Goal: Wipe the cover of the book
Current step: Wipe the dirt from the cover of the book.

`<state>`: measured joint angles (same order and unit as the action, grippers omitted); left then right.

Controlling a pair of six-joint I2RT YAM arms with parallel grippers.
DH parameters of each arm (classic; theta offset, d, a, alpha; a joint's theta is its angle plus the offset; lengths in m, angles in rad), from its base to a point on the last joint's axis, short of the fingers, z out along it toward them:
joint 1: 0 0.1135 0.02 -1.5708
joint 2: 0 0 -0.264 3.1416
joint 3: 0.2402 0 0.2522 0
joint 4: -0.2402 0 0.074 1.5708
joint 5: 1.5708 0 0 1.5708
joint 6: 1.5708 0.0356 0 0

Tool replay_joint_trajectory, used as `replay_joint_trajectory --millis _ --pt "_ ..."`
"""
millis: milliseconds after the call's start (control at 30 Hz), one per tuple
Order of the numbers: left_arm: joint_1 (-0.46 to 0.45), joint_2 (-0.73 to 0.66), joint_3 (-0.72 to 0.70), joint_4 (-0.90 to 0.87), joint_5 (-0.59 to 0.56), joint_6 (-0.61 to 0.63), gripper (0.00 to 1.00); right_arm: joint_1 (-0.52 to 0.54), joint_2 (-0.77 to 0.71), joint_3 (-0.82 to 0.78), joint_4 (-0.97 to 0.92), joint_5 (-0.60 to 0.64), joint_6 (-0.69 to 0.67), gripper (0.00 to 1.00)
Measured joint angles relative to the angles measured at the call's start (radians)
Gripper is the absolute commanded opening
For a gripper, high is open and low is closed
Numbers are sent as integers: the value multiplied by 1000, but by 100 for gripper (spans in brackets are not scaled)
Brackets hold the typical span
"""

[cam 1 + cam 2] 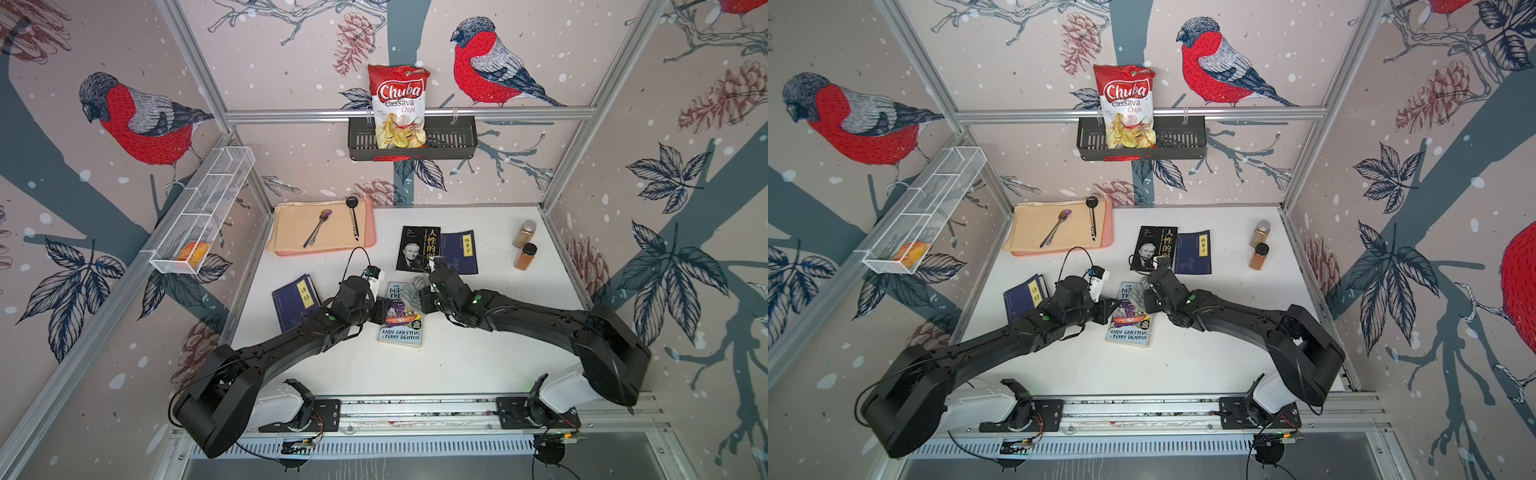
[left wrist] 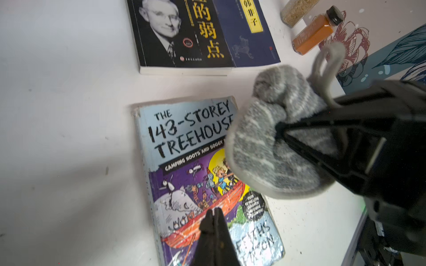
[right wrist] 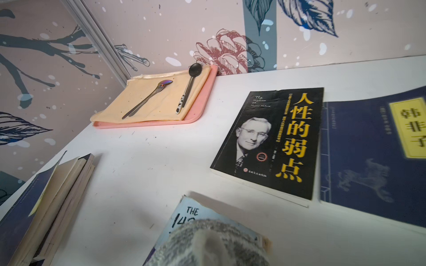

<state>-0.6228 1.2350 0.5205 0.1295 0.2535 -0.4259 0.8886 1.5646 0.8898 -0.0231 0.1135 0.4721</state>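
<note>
The book (image 1: 401,332), a worn paperback titled "The 143-Storey Treehouse" (image 2: 184,138), lies flat on the white table in both top views (image 1: 1128,330). My left gripper (image 2: 214,210) is shut with nothing in it, its tips hovering over the lower part of the cover (image 1: 380,311). My right gripper (image 1: 424,296) is shut on a bunched grey striped cloth (image 2: 265,147). The cloth (image 3: 207,244) sits over the book's upper right corner and hides the right fingertips in the right wrist view. Whether the cloth touches the cover, I cannot tell.
A black portrait book (image 1: 417,249) and a dark blue book (image 1: 459,251) lie just behind. Another blue book (image 1: 295,301) lies at the left. A pink tray (image 1: 332,251) with two spoons stands at the back left, two spice bottles (image 1: 525,245) at the back right.
</note>
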Motion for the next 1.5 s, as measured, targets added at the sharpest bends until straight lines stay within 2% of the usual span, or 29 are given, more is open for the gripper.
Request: replay_joint_trajectory --millis 133,333,933,1333,1500 --pt "-14 -2 -69 -16 11 -25 0 5 127 76 29 -54 -13 7" --pt "-16 15 -167 45 17 -74 0 27 218 90 69 -133 -20 7" --pt "-17 38 -202 152 33 -123 0 53 347 74 324 -234 39 6" --pt "-17 38 -236 207 11 -176 0 8 403 138 333 -300 45 6" --pt "-17 51 -243 235 12 -179 0 -27 474 245 306 -306 22 4"
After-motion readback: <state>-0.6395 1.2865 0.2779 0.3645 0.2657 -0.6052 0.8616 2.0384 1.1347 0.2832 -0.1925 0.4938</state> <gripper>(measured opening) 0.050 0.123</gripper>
